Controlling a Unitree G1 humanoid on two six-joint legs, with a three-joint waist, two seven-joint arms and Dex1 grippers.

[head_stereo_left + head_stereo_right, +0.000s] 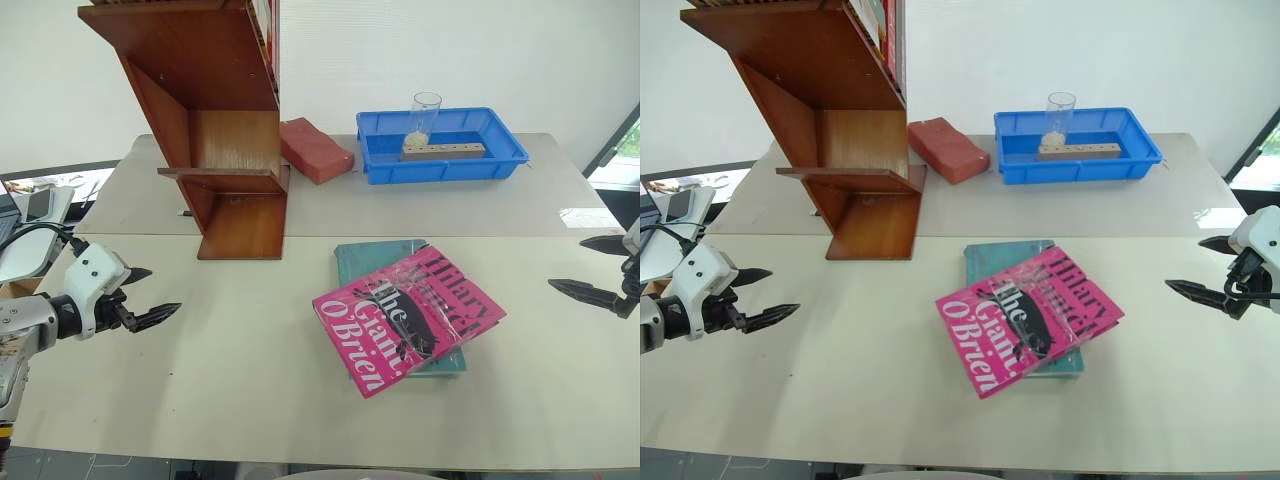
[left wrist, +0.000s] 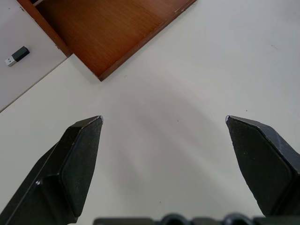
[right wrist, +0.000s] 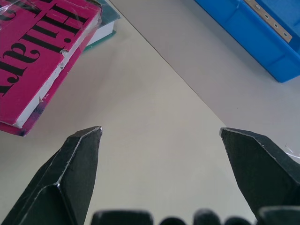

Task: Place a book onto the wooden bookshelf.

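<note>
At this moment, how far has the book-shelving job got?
Nothing is done yet: the bright pink hardcover book lies tilted on the teal-green book, not on the tall reddish-brown wooden bookshelf. Nothing is in hand: the left pincer and the right pincer are open, apart from it. Grasping, carrying and shelving remain.

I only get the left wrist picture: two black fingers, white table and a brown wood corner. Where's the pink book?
Observer: The bright pink hardcover book lies tilted on a teal-green book, in front of the tall reddish-brown wooden bookshelf and to its right.
Operator: Is my other hand holding it?
Observer: No, the right gripper is open, off to the book's right.
Operator: What's behind the book?
Observer: A blue plastic tray with a clear glass in it, and beside it a reddish-brown brick-like block.
</note>
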